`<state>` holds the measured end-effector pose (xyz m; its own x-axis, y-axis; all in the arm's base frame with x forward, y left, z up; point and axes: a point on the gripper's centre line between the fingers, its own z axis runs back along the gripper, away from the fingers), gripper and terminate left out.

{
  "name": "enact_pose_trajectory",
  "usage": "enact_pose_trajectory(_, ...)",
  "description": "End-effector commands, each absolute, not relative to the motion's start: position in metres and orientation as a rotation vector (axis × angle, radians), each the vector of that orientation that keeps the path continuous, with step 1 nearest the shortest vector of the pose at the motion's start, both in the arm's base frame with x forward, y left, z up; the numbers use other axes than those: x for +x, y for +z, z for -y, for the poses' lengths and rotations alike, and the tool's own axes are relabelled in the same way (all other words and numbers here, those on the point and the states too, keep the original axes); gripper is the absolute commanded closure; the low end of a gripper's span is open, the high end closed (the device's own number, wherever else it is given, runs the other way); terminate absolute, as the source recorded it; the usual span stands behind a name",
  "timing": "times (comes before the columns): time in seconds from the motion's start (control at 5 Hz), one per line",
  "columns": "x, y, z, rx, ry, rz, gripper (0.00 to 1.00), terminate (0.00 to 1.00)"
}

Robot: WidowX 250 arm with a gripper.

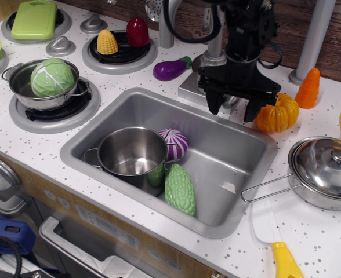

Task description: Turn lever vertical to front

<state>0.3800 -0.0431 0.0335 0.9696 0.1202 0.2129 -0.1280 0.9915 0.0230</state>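
I am hovering my gripper [233, 109] with jaws spread wide and empty at the faucet base [195, 87]. The lever is hidden; next I'm needing to close around it.

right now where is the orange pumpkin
The orange pumpkin sits on the counter just behind the sink's right rear corner, partly hidden by the gripper, left of the carrot.

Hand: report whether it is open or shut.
Open. The hand hangs over the sink's back rim with its two black fingers spread apart, and nothing is gripped between them.
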Motion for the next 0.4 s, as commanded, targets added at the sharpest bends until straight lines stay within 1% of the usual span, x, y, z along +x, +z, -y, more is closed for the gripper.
enact_pose_trajectory(0.0, 0.3802, 0.0768, 0.0409, 0.073, 0.075, 0.221, 0.0, 0.0)
enact_pose_trajectory(0.2, 0.3755, 0.0804, 0.0382, 0.084, 0.044, 0.207, 0.0, 1.0)
